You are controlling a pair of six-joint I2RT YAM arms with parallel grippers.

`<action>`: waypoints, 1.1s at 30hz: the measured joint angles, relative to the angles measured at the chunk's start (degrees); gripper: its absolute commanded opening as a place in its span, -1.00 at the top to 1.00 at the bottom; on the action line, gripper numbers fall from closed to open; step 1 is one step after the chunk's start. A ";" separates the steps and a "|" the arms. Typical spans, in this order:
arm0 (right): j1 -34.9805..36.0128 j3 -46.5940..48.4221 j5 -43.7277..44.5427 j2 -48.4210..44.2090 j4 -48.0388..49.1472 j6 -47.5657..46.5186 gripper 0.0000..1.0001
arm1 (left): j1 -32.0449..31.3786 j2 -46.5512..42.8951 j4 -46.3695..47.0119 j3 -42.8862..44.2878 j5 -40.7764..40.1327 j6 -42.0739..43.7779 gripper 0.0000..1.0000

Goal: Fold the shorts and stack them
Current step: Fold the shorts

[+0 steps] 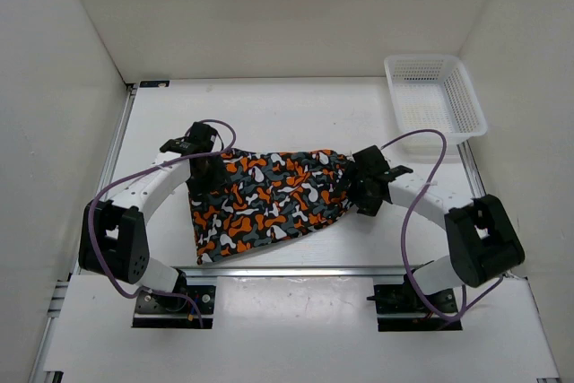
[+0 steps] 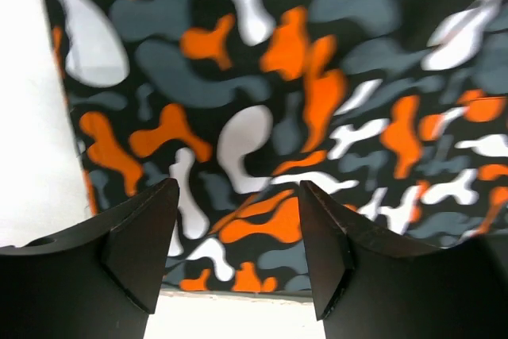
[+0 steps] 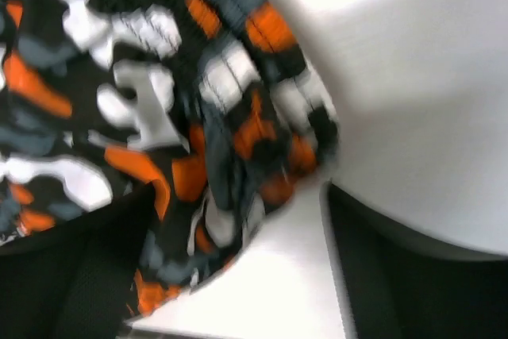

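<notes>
The shorts (image 1: 269, 204), in orange, black, grey and white camouflage print, lie in the middle of the table as a rough triangle, wide at the far edge and narrowing toward the near left. My left gripper (image 1: 204, 175) hovers over their far left corner. In the left wrist view its jaws (image 2: 238, 236) stand open above flat fabric (image 2: 278, 77), with the cloth's edge just below the fingertips. My right gripper (image 1: 363, 187) is at the bunched right end. In the blurred right wrist view it (image 3: 238, 263) is open, gathered cloth (image 3: 159, 101) lying between the fingers toward the left one.
A white mesh basket (image 1: 435, 96) stands at the far right corner of the white table (image 1: 296, 114). White walls enclose the table on the left, the far side and the right. Purple cables loop beside both arms.
</notes>
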 measured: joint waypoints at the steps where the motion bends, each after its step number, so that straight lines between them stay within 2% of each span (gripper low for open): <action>1: 0.87 -0.09 0.15 -1.31 -0.74 0.48 -1.00 | 0.28 -0.04 -0.11 0.76 -0.13 0.48 -0.47; 6: 0.46 -0.39 3.63 -9.27 -6.80 -0.74 -1.00 | 1.29 -0.15 -0.72 3.15 -0.20 1.95 -0.47; 8: -1.07 -0.39 4.02 -11.06 -7.80 -1.79 -0.92 | 1.62 -0.13 -0.90 3.74 -0.20 2.32 -0.47; 13: -6.49 -0.28 0.63 -8.31 -6.03 -5.51 -0.75 | 1.92 -0.04 -1.11 4.74 -0.22 2.75 -0.47; 18: -7.67 2.08 -3.85 2.32 -2.10 -8.35 -0.34 | 2.03 0.02 -1.09 5.07 -0.24 2.93 -0.47; 19: -7.63 2.82 -4.28 3.41 -0.59 -8.81 -0.25 | 2.16 0.02 -1.20 5.07 -0.24 2.99 -0.47; 20: -7.50 3.54 -4.90 4.85 0.55 -8.87 -0.07 | 2.23 0.02 -1.20 5.09 -0.24 3.08 -0.47; 21: -7.39 4.13 -5.35 5.64 0.96 -8.96 -0.02 | 2.34 0.02 -1.29 5.09 -0.24 3.13 -0.47; 22: -7.21 4.35 -5.46 6.40 1.90 -8.63 0.13 | 2.51 0.02 -1.38 5.09 -0.24 3.17 -0.47; 25: -6.73 4.52 -5.92 7.43 2.97 -8.13 0.38 | 3.32 0.02 -1.57 5.09 -0.24 3.32 -0.47; 26: -6.60 4.68 -5.97 7.87 3.30 -7.80 0.68 | 3.56 0.02 -1.55 5.09 -0.26 3.34 -0.47; 28: -6.49 5.27 -5.99 8.83 3.78 -7.06 1.00 | 4.02 0.02 -1.57 5.09 -0.26 3.48 -0.47; 33: -6.08 6.23 -3.26 9.01 3.10 -6.01 1.00 | 4.98 0.02 -1.57 5.09 -0.26 4.15 -0.47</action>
